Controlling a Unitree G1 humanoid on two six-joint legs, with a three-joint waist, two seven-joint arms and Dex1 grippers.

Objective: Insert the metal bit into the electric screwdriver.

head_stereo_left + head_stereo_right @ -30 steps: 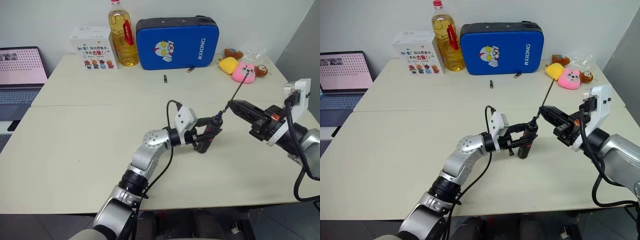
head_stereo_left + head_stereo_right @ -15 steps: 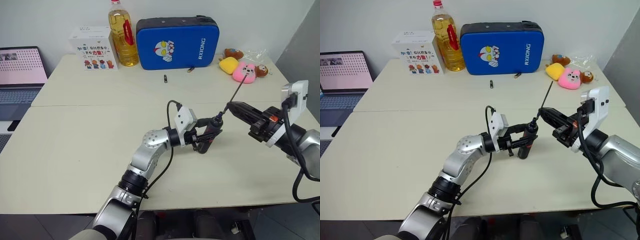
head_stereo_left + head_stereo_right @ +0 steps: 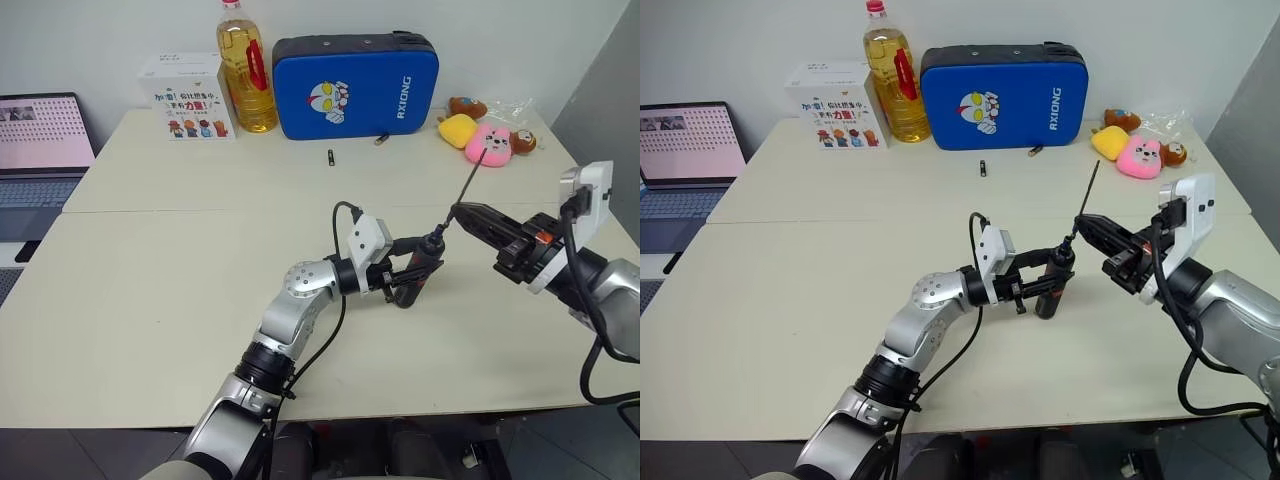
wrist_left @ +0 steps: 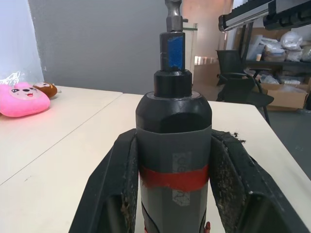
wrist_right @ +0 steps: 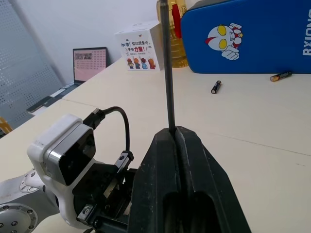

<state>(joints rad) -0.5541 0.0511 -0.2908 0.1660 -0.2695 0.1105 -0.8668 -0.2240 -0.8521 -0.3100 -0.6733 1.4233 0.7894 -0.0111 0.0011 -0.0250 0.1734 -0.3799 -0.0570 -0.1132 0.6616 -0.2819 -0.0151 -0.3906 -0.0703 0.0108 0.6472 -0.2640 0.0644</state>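
Note:
The electric screwdriver [image 3: 427, 256], black with a red band [image 4: 173, 178], stands tilted above the table's middle, and my left gripper [image 3: 405, 276] is shut on its body. My right gripper [image 3: 457, 212] is shut on the metal bit [image 3: 472, 181], a thin grey rod rising up and to the right from its fingertips [image 5: 177, 133]. The bit's lower end meets the screwdriver's tip [image 3: 436, 239]. In the left wrist view a blue-banded shank [image 4: 173, 48] stands in the tool's socket. How deep it sits is hidden.
At the table's back edge stand a blue case [image 3: 355, 85], an oil bottle [image 3: 246, 72] and a white box [image 3: 186, 96]. Plush toys [image 3: 487, 140] lie at the back right. Two small batteries lie before the case. A laptop [image 3: 40, 140] sits left.
The right gripper and the bit have edged very slightly left toward the screwdriver. The left gripper and screwdriver have stayed still.

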